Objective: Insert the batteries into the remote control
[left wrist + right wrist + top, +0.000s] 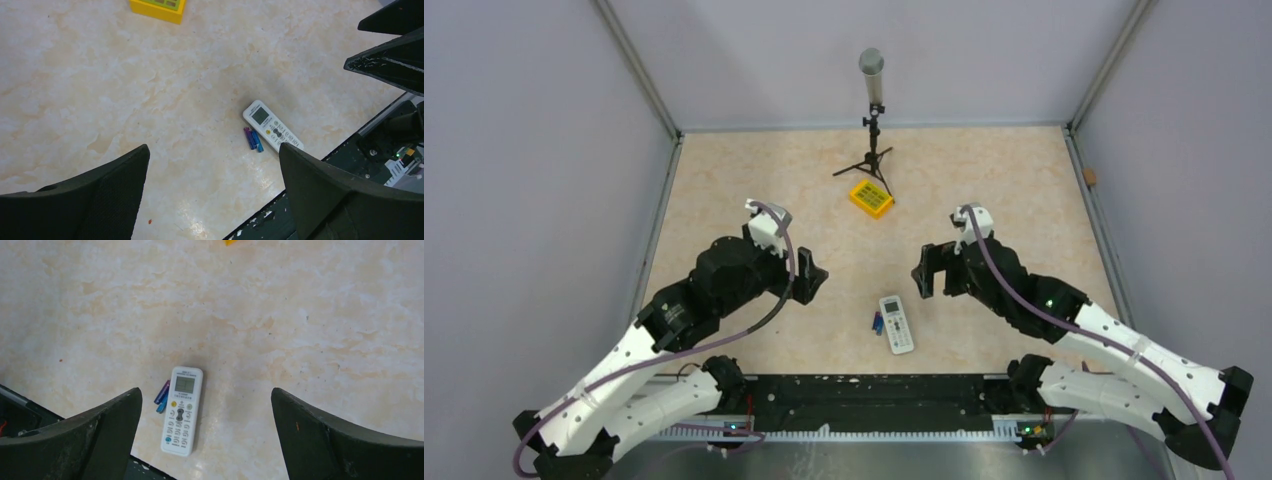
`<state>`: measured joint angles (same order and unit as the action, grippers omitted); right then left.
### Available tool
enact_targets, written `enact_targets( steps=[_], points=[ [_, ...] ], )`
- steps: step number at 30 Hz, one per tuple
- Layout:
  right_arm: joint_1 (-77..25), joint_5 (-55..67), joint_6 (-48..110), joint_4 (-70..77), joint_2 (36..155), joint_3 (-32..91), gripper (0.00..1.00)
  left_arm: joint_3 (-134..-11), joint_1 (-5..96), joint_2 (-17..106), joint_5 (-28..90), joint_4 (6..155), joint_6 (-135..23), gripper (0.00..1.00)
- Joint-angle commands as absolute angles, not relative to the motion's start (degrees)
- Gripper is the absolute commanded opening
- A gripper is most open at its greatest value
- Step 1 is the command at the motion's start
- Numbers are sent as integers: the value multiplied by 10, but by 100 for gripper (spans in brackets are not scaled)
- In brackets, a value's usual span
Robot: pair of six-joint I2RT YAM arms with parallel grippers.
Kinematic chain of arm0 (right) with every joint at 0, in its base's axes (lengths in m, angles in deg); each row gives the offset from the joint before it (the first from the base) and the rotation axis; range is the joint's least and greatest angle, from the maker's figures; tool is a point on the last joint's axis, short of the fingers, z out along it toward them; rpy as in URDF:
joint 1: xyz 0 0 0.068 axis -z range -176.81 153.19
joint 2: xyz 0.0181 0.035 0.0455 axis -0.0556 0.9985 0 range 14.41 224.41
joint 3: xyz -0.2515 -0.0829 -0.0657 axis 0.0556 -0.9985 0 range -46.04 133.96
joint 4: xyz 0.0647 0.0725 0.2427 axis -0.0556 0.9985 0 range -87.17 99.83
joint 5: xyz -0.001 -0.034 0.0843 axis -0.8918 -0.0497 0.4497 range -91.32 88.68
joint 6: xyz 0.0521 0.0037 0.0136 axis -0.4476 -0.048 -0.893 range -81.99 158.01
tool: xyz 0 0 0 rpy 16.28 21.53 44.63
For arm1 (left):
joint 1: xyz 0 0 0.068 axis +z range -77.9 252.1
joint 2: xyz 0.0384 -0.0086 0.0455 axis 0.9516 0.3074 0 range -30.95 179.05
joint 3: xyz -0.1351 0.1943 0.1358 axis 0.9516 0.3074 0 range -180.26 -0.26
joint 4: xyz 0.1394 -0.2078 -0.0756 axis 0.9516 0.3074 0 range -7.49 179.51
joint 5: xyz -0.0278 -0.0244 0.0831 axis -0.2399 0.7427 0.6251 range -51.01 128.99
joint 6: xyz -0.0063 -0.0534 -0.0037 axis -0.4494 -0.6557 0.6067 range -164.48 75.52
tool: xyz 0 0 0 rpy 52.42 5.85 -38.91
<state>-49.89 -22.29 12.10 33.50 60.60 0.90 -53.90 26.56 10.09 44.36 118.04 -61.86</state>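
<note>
Remote control [896, 323] lies face up by the six o'clock edge of the table [984, 180], batteries [878, 322] paired just at its nine o'clock. Left gripper [812, 277] hovers at its ten o'clock, jaws spread wide, empty. Right gripper [927, 270] at one o'clock, likewise agape, holding nothing. Yellow box [871, 198] well off at twelve

plain pale lilac-grey walls [524, 150] close in a beige, marbled surface [984, 180] on three sides. slim metal posts [639, 70] run up the two far corners. the light is even and soft, with faint shadows.
</note>
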Motion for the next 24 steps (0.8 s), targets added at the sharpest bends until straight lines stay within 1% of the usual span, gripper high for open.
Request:
enact_targets(
  steps=[1, 6, 10, 16, 21, 24],
  points=[
    [-501, -207, 110, 384, 631, 35, 99, -527, 265, 108, 431, 1181, -602, 99],
    [-500, -159, 104, 383, 647, 18, 99, -522, 265, 98, 419, 1185, -598, 99],
    [-501, -143, 96, 382, 662, 5, 99, -517, 265, 85, 426, 1189, -595, 99],
    [-502, -107, 83, 370, 699, -12, 94, -512, 265, 64, 443, 1193, -594, 99],
    [-520, -109, 59, 360, 722, -22, 91, -511, 265, 52, 463, 1194, -597, 99],
    [-543, -132, 43, 371, 741, -17, 91, -512, 265, 48, 483, 1198, -598, 99]
  ],
)
